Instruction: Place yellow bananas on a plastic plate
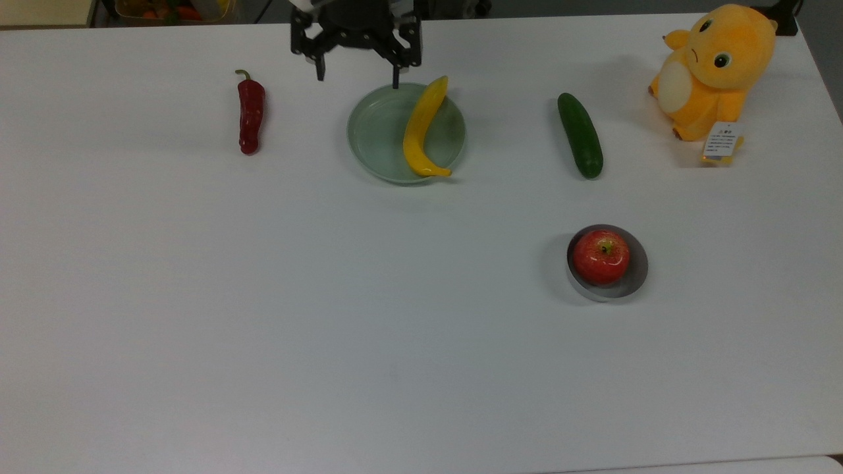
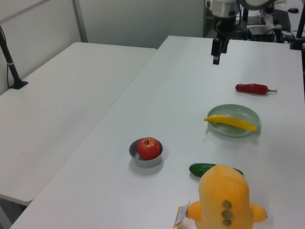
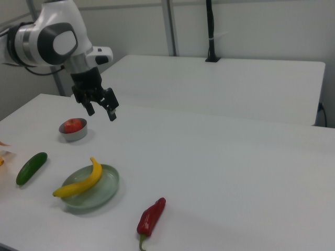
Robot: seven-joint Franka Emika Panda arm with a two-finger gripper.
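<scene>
- Top view: gripper [image 1: 357, 72], black, two fingers spread apart and holding nothing, pointing down near the far edge of the white bench [image 1: 329, 316]; it sits between the red chili pepper [image 1: 251, 116] and the far rim of the plastic plate [image 1: 375, 135], apart from both.
- Top view: yellow banana [image 1: 423, 128] lies in the plate across the top view's right half, both ends reaching over the rim, free of the gripper.
- Top view: green cucumber [image 1: 580, 134] on the bench to the top view's right of the plate; orange plush toy [image 1: 714, 69] at the far right corner; red apple [image 1: 600, 256] in a grey metal dish [image 1: 637, 271], nearer the camera.
- Left view: gripper [image 2: 217, 50] hangs well above the bench, arm's wrist vertical above it, beyond the chili pepper [image 2: 253, 88]; banana [image 2: 232, 122] rests across the plate [image 2: 243, 111]; apple [image 2: 149, 148], cucumber [image 2: 204, 169] and plush toy [image 2: 226, 196] in the foreground.
- Right view: white arm [image 3: 49, 39] bends down from the right view's upper left; gripper [image 3: 101, 111] released, fingers parted, raised clear of the bench, above and behind the plate [image 3: 104, 193]; banana [image 3: 81, 180] on the plate, one end over its rim; chili pepper [image 3: 151, 216], cucumber [image 3: 31, 168], apple [image 3: 73, 125] lie separately.
</scene>
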